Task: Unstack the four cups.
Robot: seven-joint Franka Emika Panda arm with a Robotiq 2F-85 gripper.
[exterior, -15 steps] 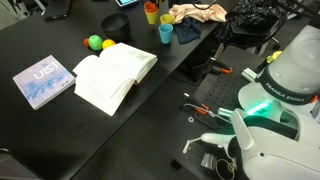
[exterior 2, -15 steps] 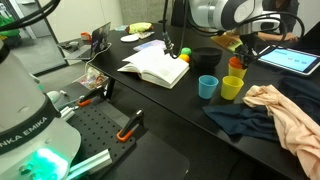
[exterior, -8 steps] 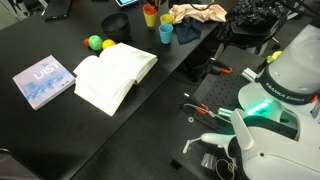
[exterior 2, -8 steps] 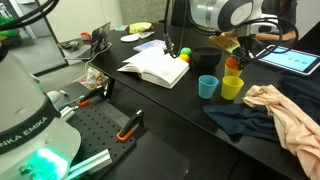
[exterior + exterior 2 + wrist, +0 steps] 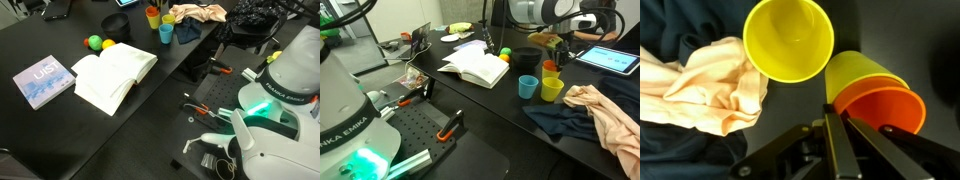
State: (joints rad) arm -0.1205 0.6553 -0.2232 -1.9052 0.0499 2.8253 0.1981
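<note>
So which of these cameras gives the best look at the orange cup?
The wrist view. There the orange cup is close and large, tucked against a yellowish-green cup. In both exterior views it is only a small, far-off orange spot, with little detail to make out.

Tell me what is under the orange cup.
The green cup shows beneath the orange cup, which the tool pinches by its rim. The orange cup covers the green cup's opening, so its inside is hidden.
</note>
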